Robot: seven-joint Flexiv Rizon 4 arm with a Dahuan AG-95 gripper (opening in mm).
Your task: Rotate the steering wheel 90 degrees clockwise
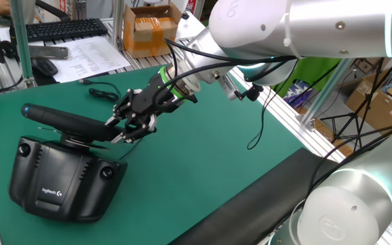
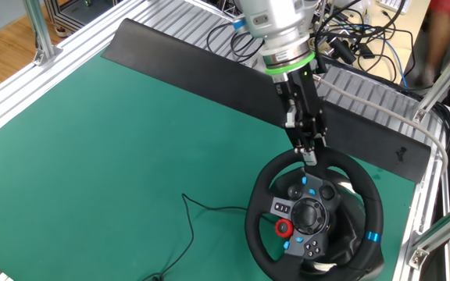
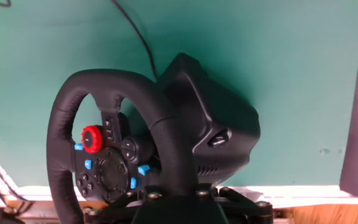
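The wheel (image 3: 67, 124) rim looks like soft black leather, matt, with small wrinkles. Its base (image 1: 60, 184) is smooth black plastic and shines a little. The red knob (image 3: 92, 139) is bumpy plastic. The mat (image 2: 116, 140) is flat, dull green. The arm (image 1: 305, 27) is smooth and shiny, silver-white. The frame (image 2: 76, 35) is ribbed grey metal. The box (image 1: 148, 30) is brown cardboard.

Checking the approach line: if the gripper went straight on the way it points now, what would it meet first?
The wheel: the gripper is already at its rim, and in the hand view the rim lies directly ahead. Whether they touch is unclear.
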